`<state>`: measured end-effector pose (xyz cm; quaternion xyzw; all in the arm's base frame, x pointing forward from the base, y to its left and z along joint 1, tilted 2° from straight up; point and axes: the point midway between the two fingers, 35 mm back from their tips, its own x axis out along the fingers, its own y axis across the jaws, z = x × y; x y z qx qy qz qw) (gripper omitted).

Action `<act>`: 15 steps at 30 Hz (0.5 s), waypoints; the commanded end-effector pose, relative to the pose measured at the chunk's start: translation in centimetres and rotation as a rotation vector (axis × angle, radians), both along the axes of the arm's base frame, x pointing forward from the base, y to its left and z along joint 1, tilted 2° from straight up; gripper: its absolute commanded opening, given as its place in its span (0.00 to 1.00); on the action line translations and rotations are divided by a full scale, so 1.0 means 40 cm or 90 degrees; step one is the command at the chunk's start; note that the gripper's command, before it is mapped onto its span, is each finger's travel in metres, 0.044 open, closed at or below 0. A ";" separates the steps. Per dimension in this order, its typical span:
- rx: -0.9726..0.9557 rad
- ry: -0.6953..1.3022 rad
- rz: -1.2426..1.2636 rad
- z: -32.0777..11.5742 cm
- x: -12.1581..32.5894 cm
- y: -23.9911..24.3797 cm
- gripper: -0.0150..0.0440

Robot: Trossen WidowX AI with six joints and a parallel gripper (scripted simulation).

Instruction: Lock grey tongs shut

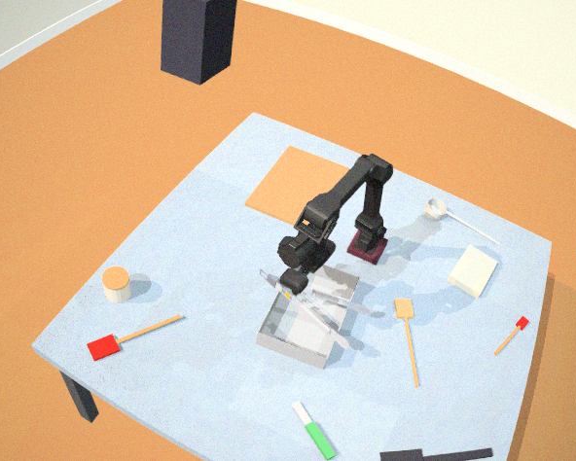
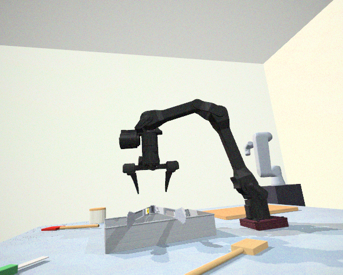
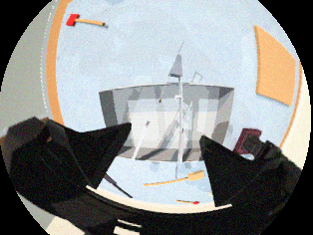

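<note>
The grey tongs (image 1: 310, 314) (image 2: 180, 214) (image 3: 176, 68) lie spread open across the roasting tin (image 1: 291, 351) (image 2: 130, 241) (image 3: 111, 107). Their hinge end sticks out past the tin's far long wall in the top view, and their tips reach over the opposite wall. A small yellow mark shows near the hinge. My gripper (image 2: 152, 192) (image 3: 166, 132) is open and empty, pointing down above the tongs, with a gap below its fingertips. Its fingers are hidden in the top view. The wooden board (image 1: 288, 183) (image 2: 227, 214) (image 3: 274, 65) lies flat at the back with nothing on it.
A tan-headed spatula (image 1: 403, 308) (image 2: 250, 247) lies beside the tin. A lidded jar (image 1: 117, 286) (image 2: 97, 216) and a red-headed spatula (image 1: 103, 347) (image 3: 72, 20) are at the left. A green-handled knife (image 1: 320, 440) lies in front. A ladle (image 1: 435, 210) and a cream block (image 1: 473, 270) are at the right.
</note>
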<state>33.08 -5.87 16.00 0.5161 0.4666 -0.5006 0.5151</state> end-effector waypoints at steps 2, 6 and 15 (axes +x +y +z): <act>0.005 0.002 -0.003 -0.015 0.000 0.004 1.00; 0.005 0.002 -0.003 -0.031 0.003 0.003 1.00; 0.005 0.002 -0.003 -0.068 0.010 0.001 1.00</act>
